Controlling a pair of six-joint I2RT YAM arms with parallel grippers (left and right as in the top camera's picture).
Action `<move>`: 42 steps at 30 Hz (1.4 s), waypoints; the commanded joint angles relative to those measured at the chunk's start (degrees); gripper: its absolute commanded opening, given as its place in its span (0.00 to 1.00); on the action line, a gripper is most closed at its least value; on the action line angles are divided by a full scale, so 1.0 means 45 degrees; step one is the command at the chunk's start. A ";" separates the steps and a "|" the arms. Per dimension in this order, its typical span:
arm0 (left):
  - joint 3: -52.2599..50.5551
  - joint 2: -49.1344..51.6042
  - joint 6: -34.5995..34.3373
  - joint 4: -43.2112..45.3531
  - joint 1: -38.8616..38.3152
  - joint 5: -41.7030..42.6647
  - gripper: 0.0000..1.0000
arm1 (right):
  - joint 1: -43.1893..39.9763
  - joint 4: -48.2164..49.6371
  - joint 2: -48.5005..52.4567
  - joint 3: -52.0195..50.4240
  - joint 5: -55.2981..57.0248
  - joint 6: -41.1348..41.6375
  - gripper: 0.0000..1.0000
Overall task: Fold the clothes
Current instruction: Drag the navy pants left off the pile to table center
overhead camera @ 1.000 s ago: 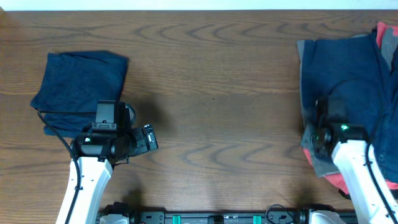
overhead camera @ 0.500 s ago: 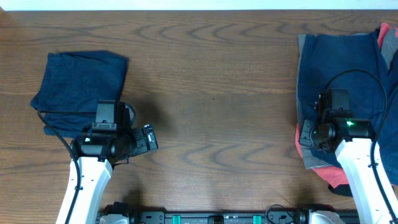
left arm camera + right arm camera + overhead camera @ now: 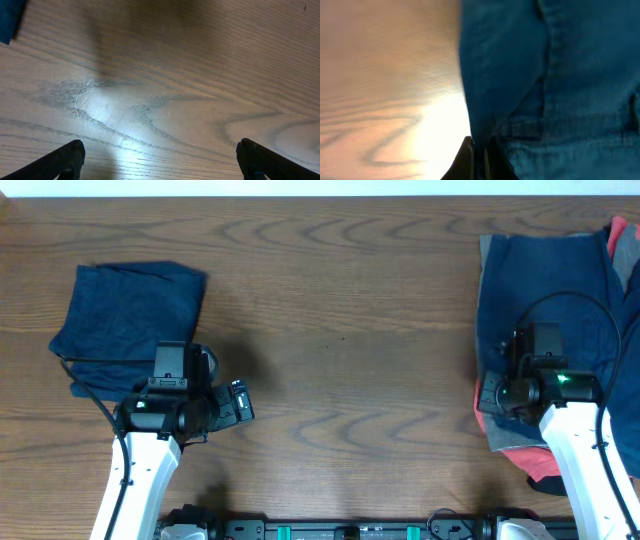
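Pinching the left edge of the navy piece (image 3: 530, 75), the right gripper (image 3: 477, 159) has its jaws almost together with cloth between them, going by the wrist view. The navy piece tops the pile (image 3: 560, 270) at the right side of the table (image 3: 340, 310), over a grey piece (image 3: 512, 442) and a red piece (image 3: 545, 468). A folded piece (image 3: 130, 310) sits far left. The left gripper (image 3: 160, 162) hangs over bare wood near it, jaws wide apart, holding nothing.

Risks:
- The bite looks thin, right at the hem. A quick pull could strip the cloth out of the jaws.
- The grey piece lies directly under that edge. Can't tell if the jaws caught it too. If so, both layers lift together and the separation fails.
- Only one corner is held. Dragging toward the centre would likely bunch the navy piece into a rope rather than lay it flat.
- Friction between layers could tow the whole pile, and the red piece already sits close to the table's right edge and could go over.
- The cable (image 3: 570, 295) loops across the navy piece and might snag on a lift.
- The left gripper is well apart from the pile, so it can't hold the layers down.
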 commanded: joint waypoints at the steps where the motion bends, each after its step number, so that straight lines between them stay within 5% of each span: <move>1: 0.0223 0.0024 -0.0024 -0.0034 0.0063 -0.0063 0.98 | 0.0272 0.0879 -0.0296 0.0272 -0.3157 -0.0967 0.01; 6: 0.0223 0.0024 -0.0024 -0.0044 0.0063 -0.0058 0.98 | 0.0442 0.3147 -0.1049 0.1001 -0.6280 -0.0325 0.01; 10: 0.0223 0.0024 -0.0024 0.0000 0.0063 -0.0058 0.98 | 0.1496 0.4498 -0.1462 0.1224 -1.0064 -0.2987 0.01; 18: 0.0223 0.0024 -0.0024 0.0019 0.0063 -0.0063 0.98 | 0.4391 0.6135 -0.0709 0.1214 -0.9326 -0.1987 0.01; 27: 0.0223 0.0024 -0.0024 0.0549 0.0063 -0.0053 0.98 | 0.8194 0.9588 0.1554 0.1214 -0.5615 -0.0243 0.01; 29: 0.0223 0.0024 -0.0034 0.0772 0.0063 -0.0049 0.98 | 0.8782 1.0088 0.2244 0.1214 -0.5081 -0.0238 0.21; 34: 0.0223 0.0024 -0.0029 0.0869 0.0063 0.1020 0.98 | 0.9316 0.9442 0.3395 0.1214 -0.4682 -0.0185 0.99; 42: 0.0073 0.0267 -0.0724 0.1307 0.0015 0.2579 0.98 | 0.7669 0.4483 0.2118 0.1219 0.1593 0.2744 0.99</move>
